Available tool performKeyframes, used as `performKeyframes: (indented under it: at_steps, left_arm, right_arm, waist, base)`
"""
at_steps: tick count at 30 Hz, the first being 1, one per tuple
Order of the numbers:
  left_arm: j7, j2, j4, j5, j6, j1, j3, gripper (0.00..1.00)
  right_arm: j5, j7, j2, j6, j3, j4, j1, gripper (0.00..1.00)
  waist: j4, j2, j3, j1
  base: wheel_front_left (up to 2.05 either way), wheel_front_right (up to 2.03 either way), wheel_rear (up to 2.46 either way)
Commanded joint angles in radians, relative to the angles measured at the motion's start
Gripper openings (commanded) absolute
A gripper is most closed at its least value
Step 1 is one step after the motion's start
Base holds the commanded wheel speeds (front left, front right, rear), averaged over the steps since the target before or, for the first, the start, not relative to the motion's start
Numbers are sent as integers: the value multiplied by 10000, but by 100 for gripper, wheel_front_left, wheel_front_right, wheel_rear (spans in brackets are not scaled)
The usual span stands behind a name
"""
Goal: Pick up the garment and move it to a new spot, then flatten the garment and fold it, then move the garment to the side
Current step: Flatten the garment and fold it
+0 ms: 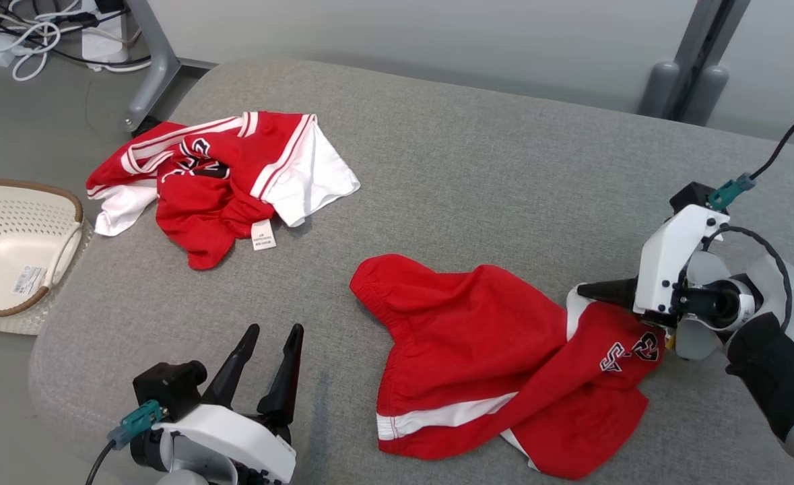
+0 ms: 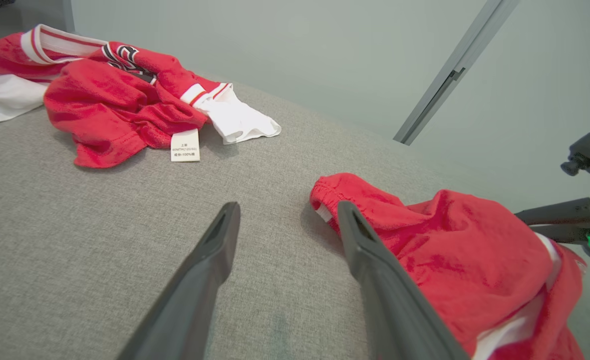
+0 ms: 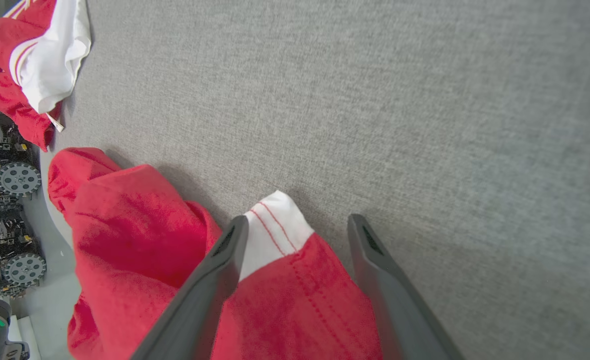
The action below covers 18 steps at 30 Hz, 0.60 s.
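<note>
Two end effectors are held open over the grey desk (image 1: 477,135), and nothing is gripped by either one. The first step, picking up the garment, is judged to be in hand, since the red shorts (image 1: 477,350) are lying crumpled and are not yet lifted. For the next move, the fingers of the right end effector (image 3: 299,223) would need to be closed on the white corner (image 3: 274,225) of the shorts. A hold on the other end would likely be needed from the left end effector (image 1: 275,331) before the shorts can be carried to a new spot. The shorts are spread on the near right part of the desk. In the right wrist view the white corner is seen between the two spread fingers, close against one of them. The left end effector is held just beside the gathered waistband (image 1: 370,276), but apart from it. A red and white top (image 1: 221,175) is lying well apart at the far left, near a pale basket (image 1: 33,185).
</note>
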State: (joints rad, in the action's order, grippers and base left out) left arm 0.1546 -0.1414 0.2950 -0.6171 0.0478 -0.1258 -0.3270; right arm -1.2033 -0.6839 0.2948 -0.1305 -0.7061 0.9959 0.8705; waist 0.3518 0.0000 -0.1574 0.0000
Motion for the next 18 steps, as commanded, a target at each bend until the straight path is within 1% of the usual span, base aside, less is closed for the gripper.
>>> performKeyframes:
  at_steps: [1,8,9,10,11,15,18]
  left_arm:
    - [67,0,42,-35,42,-134,-1,100]
    - [170,64,239,-101,64,-220,-44,100]
    - [187,70,259,-106,65,-239,-49,100]
    - [202,75,279,-115,58,-256,-47,100]
    - [205,78,295,-126,45,-270,-43,100]
    - [227,44,340,-146,17,-289,-29,100]
    - [218,7,359,-153,-10,-296,-34,100]
  right_arm:
    - [95,-169,-18,-5,-85,200,-3,100]
    - [244,-392,-314,-2,-434,782,-133,100]
    - [241,-455,-342,-2,-467,802,-153,70]
    - [228,-493,-360,-2,-492,802,-160,26]
    - [192,-502,-378,-2,-504,754,-172,0]
    - [107,-472,-362,-4,-526,491,-126,0]
    - [-25,-164,-247,-4,-478,125,-83,0]
  waist:
    - [149,0,-111,0]
    - [337,0,-230,0]
    - [342,0,-243,0]
    - [340,0,-252,0]
    - [329,0,-256,0]
    - [244,0,-219,0]
    - [103,0,-107,0]
  base:
    - [0,0,0]
    - [0,0,0]
    - [0,0,0]
    - [0,0,0]
    - [0,0,0]
    - [0,0,0]
    - [0,0,0]
